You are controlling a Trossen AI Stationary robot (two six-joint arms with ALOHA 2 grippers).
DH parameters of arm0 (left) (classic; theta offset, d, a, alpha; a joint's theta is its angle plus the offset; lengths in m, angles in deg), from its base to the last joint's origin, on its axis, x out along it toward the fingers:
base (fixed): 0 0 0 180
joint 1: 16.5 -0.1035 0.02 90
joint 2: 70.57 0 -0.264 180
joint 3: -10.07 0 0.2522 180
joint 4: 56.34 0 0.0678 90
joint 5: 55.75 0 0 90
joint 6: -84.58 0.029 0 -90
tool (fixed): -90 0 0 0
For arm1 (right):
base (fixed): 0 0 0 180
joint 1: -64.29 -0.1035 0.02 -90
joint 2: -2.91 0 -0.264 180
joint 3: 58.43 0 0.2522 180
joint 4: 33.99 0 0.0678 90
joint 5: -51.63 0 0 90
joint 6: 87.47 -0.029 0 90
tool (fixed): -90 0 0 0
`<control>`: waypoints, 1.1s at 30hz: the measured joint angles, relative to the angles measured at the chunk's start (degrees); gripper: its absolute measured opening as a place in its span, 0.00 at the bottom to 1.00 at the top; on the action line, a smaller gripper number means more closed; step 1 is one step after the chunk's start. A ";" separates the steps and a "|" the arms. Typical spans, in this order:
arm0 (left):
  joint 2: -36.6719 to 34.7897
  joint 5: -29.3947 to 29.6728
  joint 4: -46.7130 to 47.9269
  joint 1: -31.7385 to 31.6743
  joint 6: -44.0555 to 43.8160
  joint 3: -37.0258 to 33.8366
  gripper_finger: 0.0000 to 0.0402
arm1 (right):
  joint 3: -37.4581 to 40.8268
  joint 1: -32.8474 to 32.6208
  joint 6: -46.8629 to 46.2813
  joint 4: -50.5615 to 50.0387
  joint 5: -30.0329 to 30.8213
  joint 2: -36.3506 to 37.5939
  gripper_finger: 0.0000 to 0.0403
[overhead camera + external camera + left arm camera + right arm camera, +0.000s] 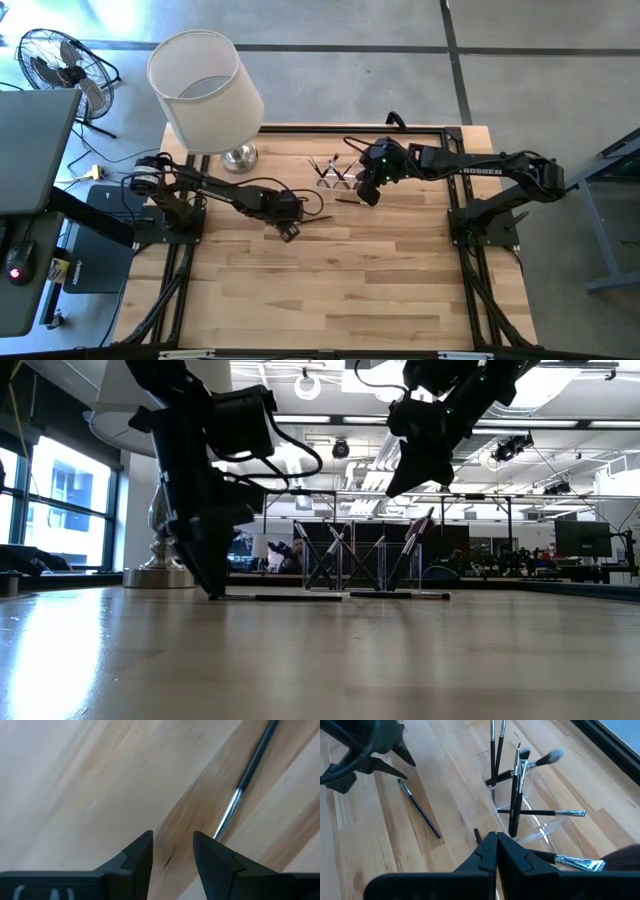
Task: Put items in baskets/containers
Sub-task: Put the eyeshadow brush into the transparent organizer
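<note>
The pale wooden table [330,280] carries a white-shaded lamp [205,90] at its far left, a clear plastic holder [331,174] with brushes toward the far middle, and a loose brush [419,808] lying flat near the holder.

Under my left gripper [172,851] – matt black plastic fingers – lies smooth, pale wood table [75,785]. Just ahead, a brush [250,770]: glossy dark handle, shiny metal ferrule. Below my right jaws – the clear glossy plastic holder [540,827].
</note>
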 joint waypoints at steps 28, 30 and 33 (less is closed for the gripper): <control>1.48 -9.04 -3.25 -0.11 19.46 0.20 0.25 | 0.00 -2.96 -0.29 0.44 1.55 0.00 0.02; 2.18 -7.69 -3.14 -0.08 20.52 0.28 0.25 | 0.00 -2.96 -0.33 0.52 1.55 -0.02 0.02; 3.41 -6.67 -2.93 -0.02 22.89 0.34 0.25 | 0.00 -2.96 -0.35 0.84 1.10 -0.02 0.01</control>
